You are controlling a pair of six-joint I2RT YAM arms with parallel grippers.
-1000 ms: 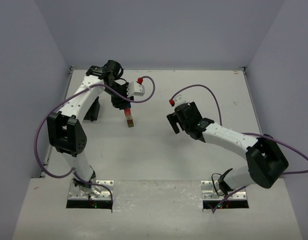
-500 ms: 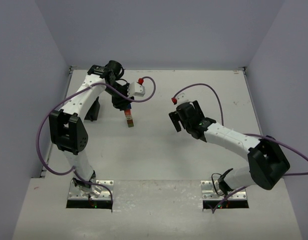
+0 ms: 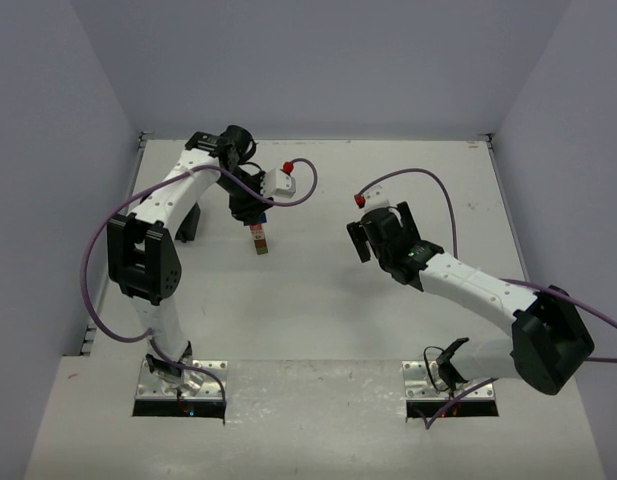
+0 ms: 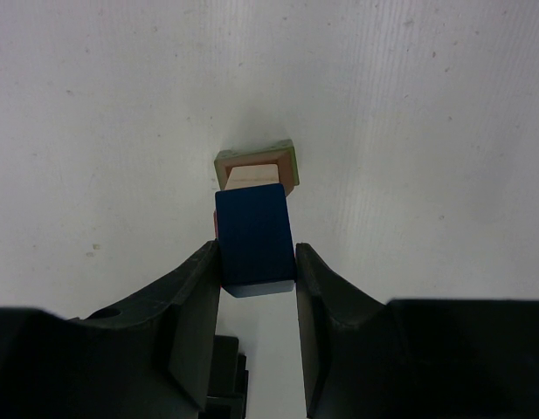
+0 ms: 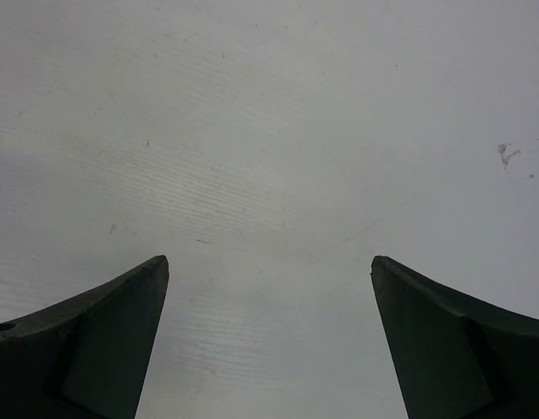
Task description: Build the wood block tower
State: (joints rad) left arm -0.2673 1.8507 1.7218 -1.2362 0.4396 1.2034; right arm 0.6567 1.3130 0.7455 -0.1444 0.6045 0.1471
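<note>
The block stack [image 3: 259, 241] stands on the table left of centre. In the left wrist view I look straight down on it: the olive-green oblong [image 4: 292, 157] at the bottom then a tan cube [image 4: 254, 177], and a red block on top, with only its edge showing. My left gripper [image 4: 257, 250] is shut on the blue wedge [image 4: 254, 231] and holds it just above the stack, slightly nearer than the red top. In the top view the left gripper [image 3: 250, 210] hangs over the stack. My right gripper [image 5: 269, 259] is open and empty over bare table, right of centre in the top view [image 3: 360, 243].
The black square tray [image 3: 191, 222] lies at the left behind the left arm. Purple cables loop from both arms. Walls close the table at the back and on both sides.
</note>
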